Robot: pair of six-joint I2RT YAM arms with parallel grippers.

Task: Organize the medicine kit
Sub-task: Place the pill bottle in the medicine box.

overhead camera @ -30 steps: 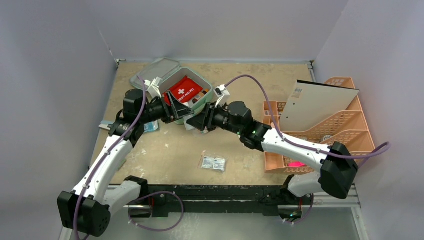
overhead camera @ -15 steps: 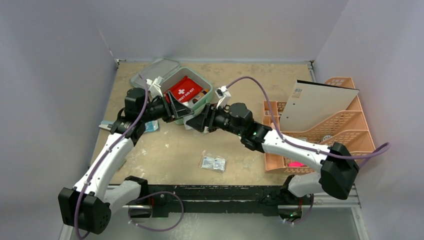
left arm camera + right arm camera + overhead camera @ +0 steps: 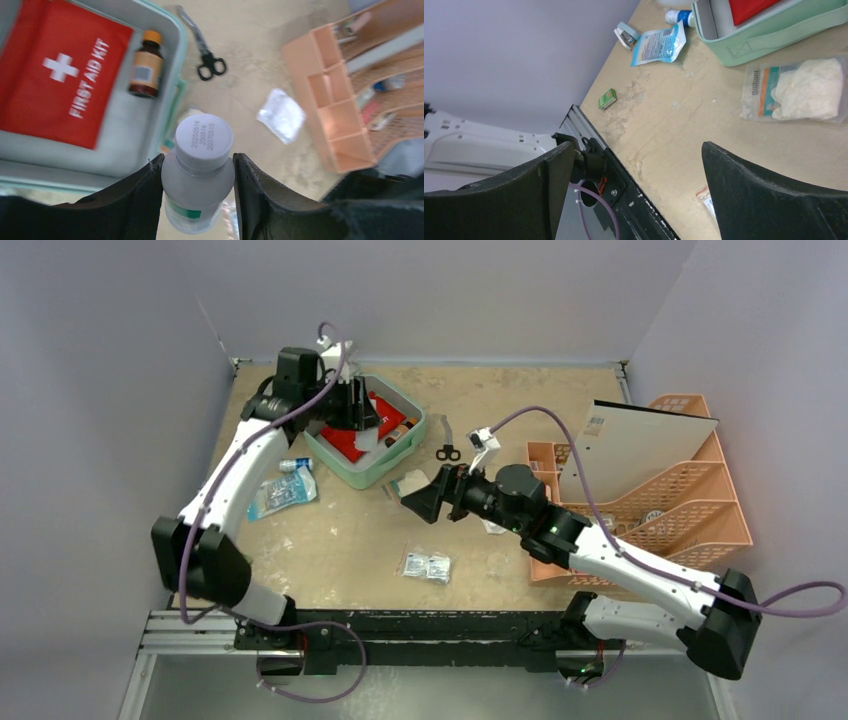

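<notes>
Now the peach lattice rack [image 3: 712,512] stands well right of the mint-green medicine kit [image 3: 366,473], which lies open; near its right side the right gripper [image 3: 639,165] gapes, empty, while above the kit the left gripper [image 3: 197,172] clamps a white bottle [image 3: 202,150]

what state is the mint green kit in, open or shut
Open. The left wrist view looks straight into the medicine kit, where the red pouch and a brown bottle lie on its pale floor.

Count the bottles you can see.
3: a brown bottle in the green case, a white bottle in the left pincer, a small blue bottle on the table. Others may be hidden.
</notes>
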